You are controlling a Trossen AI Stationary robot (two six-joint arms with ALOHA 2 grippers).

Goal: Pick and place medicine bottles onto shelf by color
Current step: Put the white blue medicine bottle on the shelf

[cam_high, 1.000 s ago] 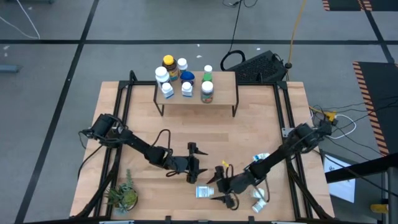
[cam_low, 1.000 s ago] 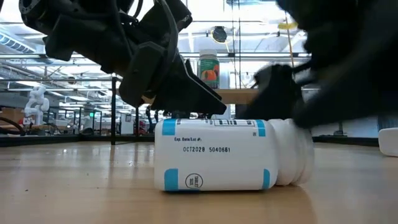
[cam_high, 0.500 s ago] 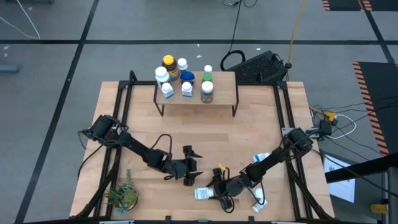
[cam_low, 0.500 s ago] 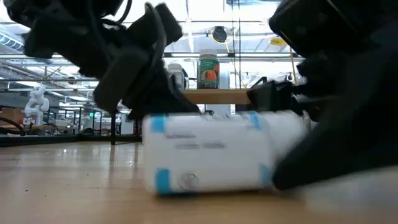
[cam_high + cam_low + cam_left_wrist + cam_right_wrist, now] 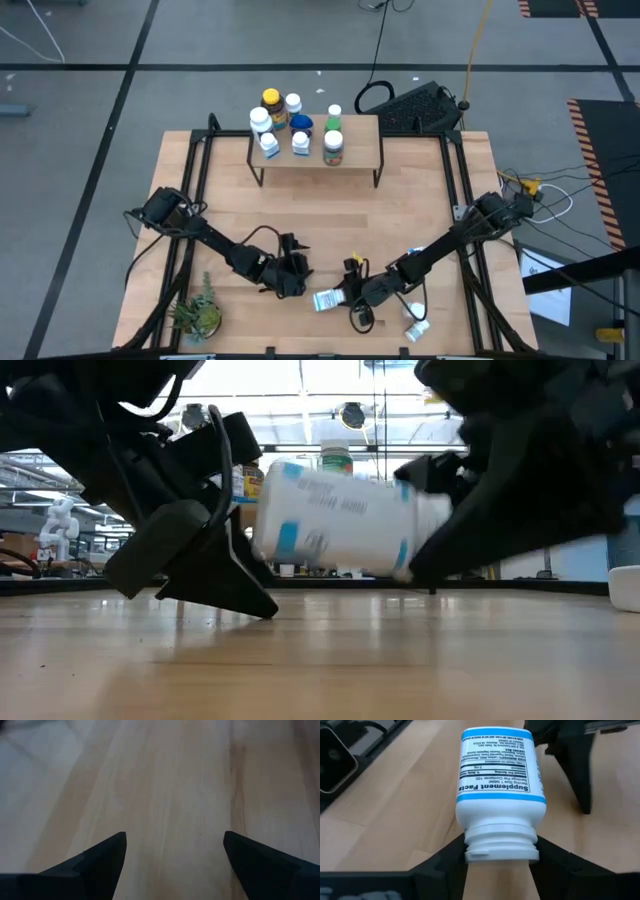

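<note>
**Q:** What did the right gripper [image 5: 501, 851] have hold of?

**A:** A white bottle with blue label bands [image 5: 499, 781], pinched at the cap end, one dark finger on either side of the neck. In the low view that bottle [image 5: 335, 520] hung clear of the tabletop [image 5: 320, 660], lying sideways and slightly tilted, near the front edge of the table and a little right of centre.

**Q:** And the left gripper [image 5: 174, 852]?

**A:** It stood wide open and empty, just left of the lifted bottle, its fingertips low over bare wood.

**Q:** How was the bottle likely to handle?

**A:** Rigid plastic, probably light, with a smooth body and glossy label that could slip. The narrow neck under the cap rim gave the fingers a ledge to catch on, but a hold that far from the middle left the body free to sag or swing.

**Q:** Where did it belong?

**A:** On the shelf [image 5: 362, 138] at the far side of the table, where other white bottles [image 5: 270, 143] stood at the left end, beside a blue one [image 5: 301, 124] and an amber yellow-capped one [image 5: 271, 103].
</note>
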